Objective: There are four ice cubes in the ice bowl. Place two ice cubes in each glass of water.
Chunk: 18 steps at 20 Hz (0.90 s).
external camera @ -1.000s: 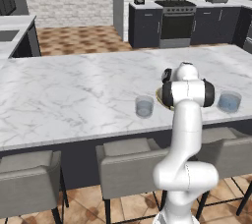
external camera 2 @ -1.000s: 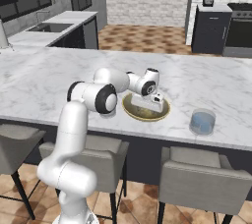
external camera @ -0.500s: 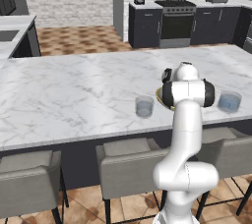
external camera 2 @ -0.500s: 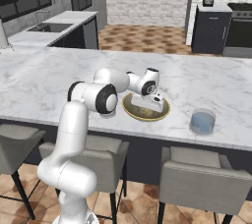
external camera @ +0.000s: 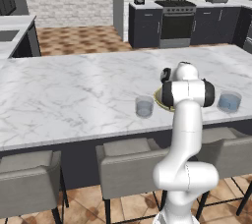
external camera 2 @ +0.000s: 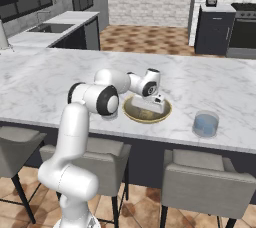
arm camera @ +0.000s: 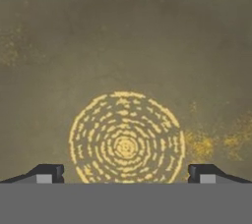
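Observation:
The ice bowl [external camera 2: 164, 115], tan with an olive inside, sits on the marble counter in front of the arm. My gripper [external camera 2: 153, 107] reaches down into it. In the hand view the fingertips [arm camera: 49, 173] stand far apart, open, with nothing between them. Close below lies the bowl's olive floor [arm camera: 123, 31] with a yellow ring pattern. The ice cubes are out of view. One glass of water [external camera: 144, 106] stands left of the bowl. The other glass [external camera 2: 205, 124] stands to its right, also seen as the right glass [external camera: 229, 101]. A sliver of the bowl [external camera: 158, 98] shows beside my arm.
The marble counter [external camera: 74, 90] stretches wide to the left and behind the bowl. Grey stools [external camera 2: 205, 182] stand along its near edge. A sink counter [external camera 2: 50, 27] lies far left, and a stove [external camera: 174, 19] sits against the back wall.

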Motion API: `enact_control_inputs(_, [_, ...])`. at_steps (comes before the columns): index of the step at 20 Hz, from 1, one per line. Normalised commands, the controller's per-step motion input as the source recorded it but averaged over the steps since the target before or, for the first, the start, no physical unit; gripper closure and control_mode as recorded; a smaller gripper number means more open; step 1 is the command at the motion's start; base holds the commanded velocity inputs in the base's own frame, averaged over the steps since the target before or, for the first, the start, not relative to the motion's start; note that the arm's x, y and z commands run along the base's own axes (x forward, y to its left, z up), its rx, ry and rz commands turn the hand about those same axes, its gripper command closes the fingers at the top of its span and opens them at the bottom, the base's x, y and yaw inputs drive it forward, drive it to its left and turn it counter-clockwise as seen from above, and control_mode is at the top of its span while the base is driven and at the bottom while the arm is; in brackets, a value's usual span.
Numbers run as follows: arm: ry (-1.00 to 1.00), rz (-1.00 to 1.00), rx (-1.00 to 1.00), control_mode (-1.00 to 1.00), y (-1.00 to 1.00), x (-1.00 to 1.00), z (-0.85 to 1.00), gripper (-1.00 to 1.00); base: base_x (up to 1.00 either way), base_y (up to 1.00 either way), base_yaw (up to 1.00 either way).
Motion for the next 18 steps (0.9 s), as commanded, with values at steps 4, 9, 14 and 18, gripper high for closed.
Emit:
enact_control_inputs(4, [0.0, 0.0, 0.0, -1.0, 0.2, 0.0, -0.05, -1.0, 0.0, 0.0, 0.0])
enact_control_inputs(9, [0.0, 0.0, 0.0, -1.0, 0.08, 0.0, -0.03, -1.0, 0.0, 0.0, 0.0])
enact_control_inputs(14, [0.0, 0.0, 0.0, -1.0, 0.0, 0.0, -0.13, -1.0, 0.0, 0.0, 0.0])
enact_control_inputs(18, [0.0, 0.0, 0.0, -1.0, 0.0, -0.08, -0.13, -1.0, 0.0, 0.0, 0.0])
